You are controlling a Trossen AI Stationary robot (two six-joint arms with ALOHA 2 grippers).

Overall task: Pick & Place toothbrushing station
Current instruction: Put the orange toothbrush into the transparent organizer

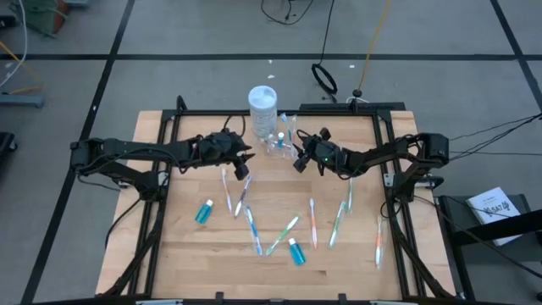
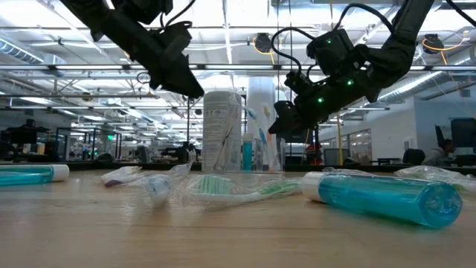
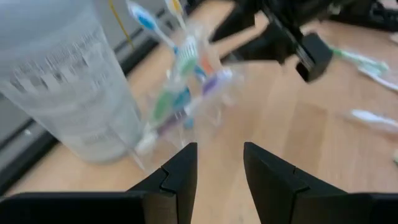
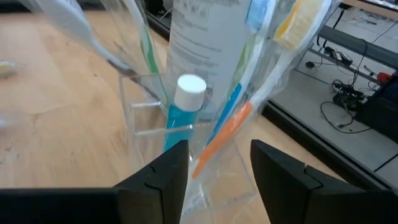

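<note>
While the right gripper hung open and empty by the clear cup, fetching another toothbrush seemingly came next.

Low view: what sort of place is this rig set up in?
Probably a large open workshop or lab hall, not a home. Behind the wooden table there are ceiling trusses with strip lights, rows of workstations far back, and a grey floor with cables around the table in the high view.
</note>
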